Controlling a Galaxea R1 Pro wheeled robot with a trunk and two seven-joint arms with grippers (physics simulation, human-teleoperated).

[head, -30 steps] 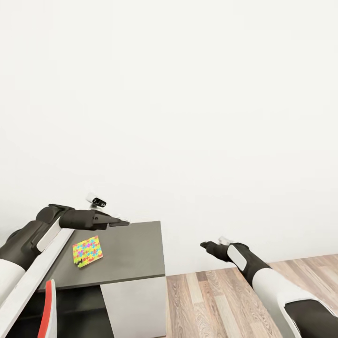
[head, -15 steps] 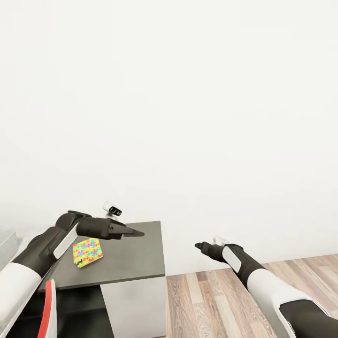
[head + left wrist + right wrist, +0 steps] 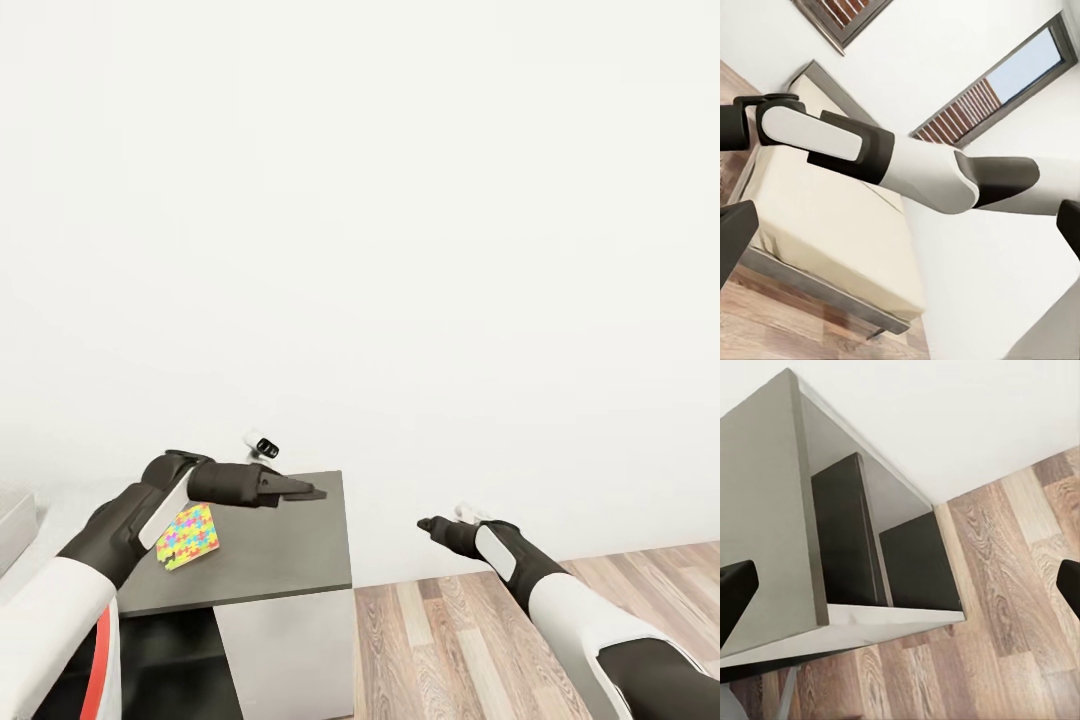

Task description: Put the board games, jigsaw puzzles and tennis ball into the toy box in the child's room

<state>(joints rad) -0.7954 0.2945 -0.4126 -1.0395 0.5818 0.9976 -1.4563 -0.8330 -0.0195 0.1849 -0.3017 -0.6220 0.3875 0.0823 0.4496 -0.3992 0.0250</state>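
Dark left end effector (image 3: 300, 491) has advanced beyond the jigsaw puzzle (image 3: 190, 535).

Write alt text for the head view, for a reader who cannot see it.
A jigsaw puzzle lies flat on a dark grey table against a white wall, with the left gripper stretched out above the tabletop. The right gripper hangs beside the table, over wood-plank floor.
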